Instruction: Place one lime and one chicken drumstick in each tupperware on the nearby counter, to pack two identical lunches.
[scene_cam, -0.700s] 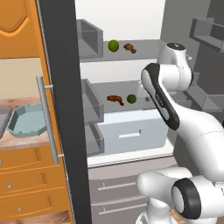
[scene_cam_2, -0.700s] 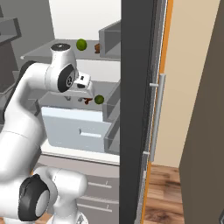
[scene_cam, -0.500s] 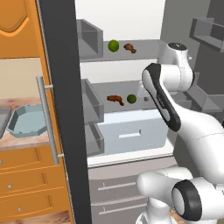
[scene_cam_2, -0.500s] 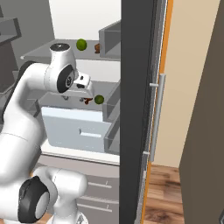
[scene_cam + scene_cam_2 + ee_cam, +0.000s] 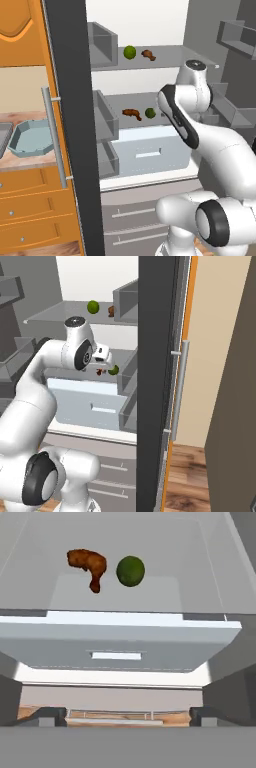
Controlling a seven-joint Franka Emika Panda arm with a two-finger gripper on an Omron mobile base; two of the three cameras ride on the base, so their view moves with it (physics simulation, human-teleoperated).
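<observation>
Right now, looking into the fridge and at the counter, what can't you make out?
- Grey tupperware: cut off by the left edge, left base view.
- Blue-green tupperware: right end behind the fridge door.
- Upper drumstick: partly behind a shelf bin, right base view.
- Hand: fingertips barely visible, hand view.

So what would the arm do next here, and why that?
Probably reach forward and down toward the lime on the middle fridge shelf, or the chicken drumstick lying apart beside it. The gripper is open and holds nothing, both foods still sit some way ahead of it, and the blue-green tupperware on the counter looks empty.
</observation>
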